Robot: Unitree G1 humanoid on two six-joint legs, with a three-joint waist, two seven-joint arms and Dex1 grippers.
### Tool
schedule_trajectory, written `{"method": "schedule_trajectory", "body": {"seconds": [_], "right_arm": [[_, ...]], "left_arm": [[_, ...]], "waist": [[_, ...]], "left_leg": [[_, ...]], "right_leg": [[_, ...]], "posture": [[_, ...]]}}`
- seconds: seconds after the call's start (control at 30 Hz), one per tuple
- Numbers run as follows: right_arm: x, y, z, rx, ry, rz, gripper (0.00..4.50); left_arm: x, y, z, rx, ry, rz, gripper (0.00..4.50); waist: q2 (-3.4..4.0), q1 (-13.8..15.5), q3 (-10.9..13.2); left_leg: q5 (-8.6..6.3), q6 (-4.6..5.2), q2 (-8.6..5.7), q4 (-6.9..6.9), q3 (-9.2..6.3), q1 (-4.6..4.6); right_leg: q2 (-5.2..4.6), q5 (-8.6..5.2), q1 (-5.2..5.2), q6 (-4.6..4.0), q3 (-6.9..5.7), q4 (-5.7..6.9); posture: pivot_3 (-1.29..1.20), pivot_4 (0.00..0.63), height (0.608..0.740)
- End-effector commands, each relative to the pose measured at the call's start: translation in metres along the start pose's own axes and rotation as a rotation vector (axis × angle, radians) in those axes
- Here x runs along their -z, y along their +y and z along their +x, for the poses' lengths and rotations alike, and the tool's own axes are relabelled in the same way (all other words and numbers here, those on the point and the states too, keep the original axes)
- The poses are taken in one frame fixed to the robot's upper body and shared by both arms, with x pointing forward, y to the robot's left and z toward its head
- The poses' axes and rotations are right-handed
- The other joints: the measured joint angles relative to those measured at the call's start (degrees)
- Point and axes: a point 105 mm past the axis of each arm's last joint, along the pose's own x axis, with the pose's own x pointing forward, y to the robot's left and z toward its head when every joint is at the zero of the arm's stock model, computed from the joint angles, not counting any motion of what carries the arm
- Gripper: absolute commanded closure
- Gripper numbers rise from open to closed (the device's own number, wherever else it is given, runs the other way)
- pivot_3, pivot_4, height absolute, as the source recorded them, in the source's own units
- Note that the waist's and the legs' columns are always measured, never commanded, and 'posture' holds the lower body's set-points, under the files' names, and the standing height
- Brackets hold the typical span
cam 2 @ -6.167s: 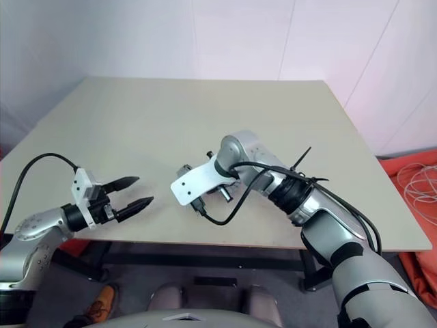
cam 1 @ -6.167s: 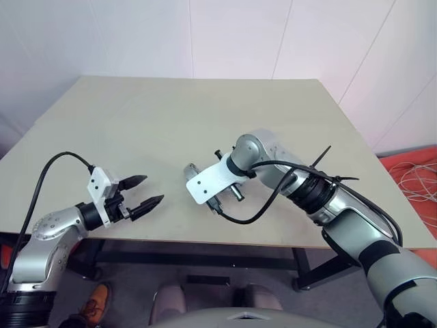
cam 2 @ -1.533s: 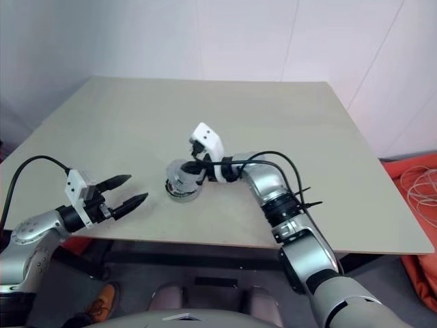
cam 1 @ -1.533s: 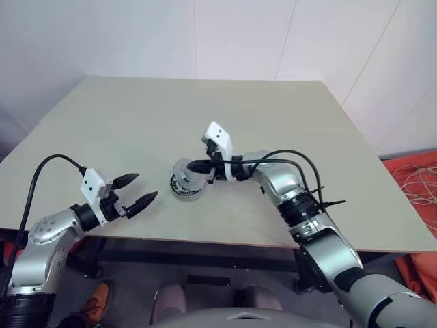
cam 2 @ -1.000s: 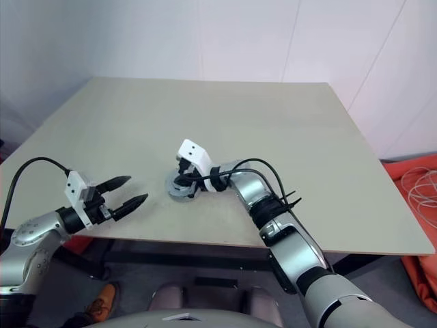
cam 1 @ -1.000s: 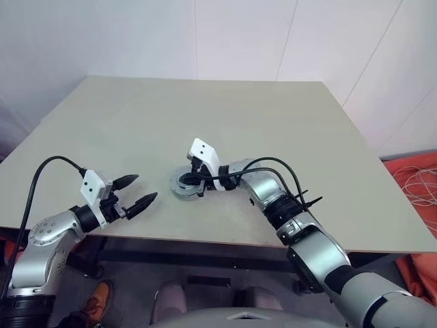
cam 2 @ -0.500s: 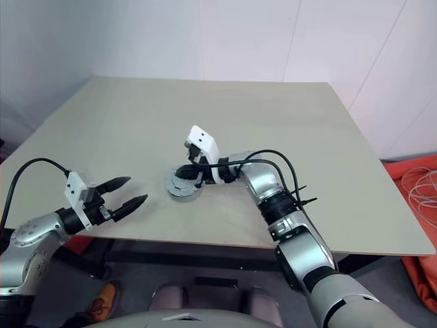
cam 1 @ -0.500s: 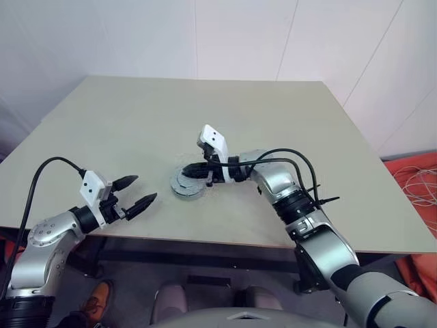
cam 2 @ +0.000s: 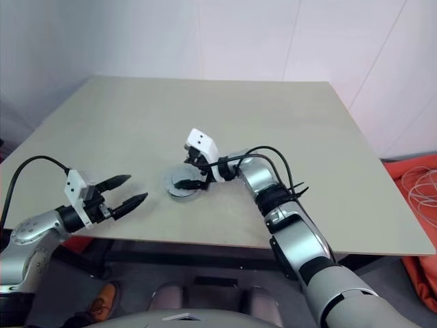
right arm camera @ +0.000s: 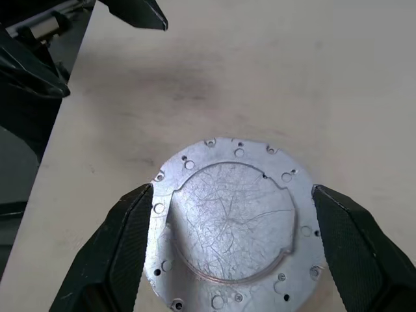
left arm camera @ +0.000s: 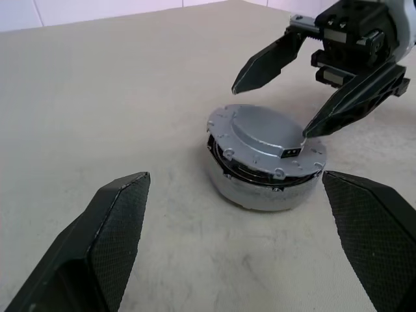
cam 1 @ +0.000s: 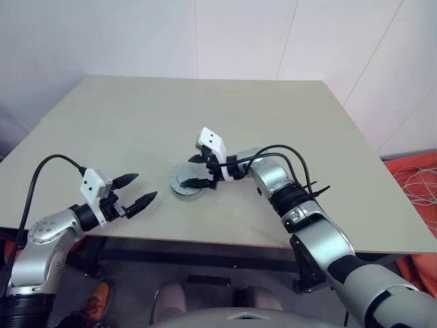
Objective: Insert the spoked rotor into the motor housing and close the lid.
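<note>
Apparently nearing completion: lid (right arm camera: 229, 221) sitting plain face up on the motor housing (left arm camera: 260, 184) mid-counter (cam 1: 328, 150), slightly askew.
Hovering released at the stack's 3 o'clock, right hand (cam 1: 196, 171) spread wide, grasping nothing; idling at 8 o'clock, left hand (cam 1: 134, 190) likewise spread, empty. Showing a dark gap under the lid's rim, left wrist view suggesting seating unfinished; hiding that, right wrist view looking straight down.

No writing, label or number is legible anywhere — nothing readable.
</note>
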Motion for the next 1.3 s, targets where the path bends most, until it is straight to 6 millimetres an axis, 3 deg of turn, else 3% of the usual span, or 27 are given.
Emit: {"method": "schedule_trajectory", "body": {"seconds": [0.03, 0.4, 0.5, 0.57, 1.0, 1.3], "right_arm": [[-0.015, -0.002, 0.001, -0.004, -0.031, -0.058, 0.07], [-0.006, -0.001, 0.007, 0.012, 0.001, -0.099, 0.07], [-0.005, -0.001, 0.008, 0.016, 0.000, -0.096, 0.66], [-0.004, -0.002, 0.007, 0.021, 0.006, -0.101, 1.33], [-0.014, 0.001, 0.006, 0.003, -0.049, -0.053, 1.36], [-0.010, 0.002, 0.005, -0.024, -0.005, -0.069, 1.36]], "left_arm": [[-0.013, 0.003, -0.004, -0.011, -0.029, 0.040, 0.00], [-0.014, 0.003, -0.003, -0.008, -0.025, 0.046, 0.00], [-0.015, 0.003, -0.003, -0.007, -0.025, 0.048, 0.00], [-0.015, 0.003, -0.003, -0.006, -0.025, 0.049, 0.00], [-0.014, 0.001, 0.000, 0.000, -0.028, 0.046, 0.00], [-0.014, 0.001, -0.001, 0.003, -0.028, 0.039, 0.00]], "waist": [[0.00, 0.00, 0.00], [0.00, -0.02, 0.00], [0.00, -0.02, 0.00], [0.00, -0.02, 0.00], [0.00, -0.01, 0.00], [0.00, 0.02, 0.00]], "left_leg": [[0.00, 0.00, 0.01, 0.00, 0.00, -0.02], [0.00, 0.00, 0.03, 0.01, 0.00, -0.01], [0.00, 0.00, 0.03, 0.01, 0.00, -0.02], [0.00, 0.00, 0.03, 0.01, 0.00, -0.02], [0.00, 0.00, 0.03, 0.01, 0.00, -0.02], [0.00, 0.01, 0.03, 0.01, 0.00, -0.03]], "right_leg": [[0.00, 0.01, -0.02, -0.01, 0.00, 0.00], [0.00, 0.01, -0.03, -0.02, -0.01, 0.01], [0.00, 0.01, -0.03, -0.02, -0.01, 0.01], [0.00, 0.01, -0.02, -0.02, -0.01, 0.01], [0.00, 0.01, -0.03, -0.03, -0.01, 0.01], [0.00, 0.01, -0.03, -0.03, -0.02, 0.00]], "posture": [[0.00, 0.000, 0.740], [0.00, 0.000, 0.740], [0.00, 0.000, 0.740], [0.00, 0.000, 0.740], [0.00, 0.000, 0.740], [0.00, 0.000, 0.740]]}}
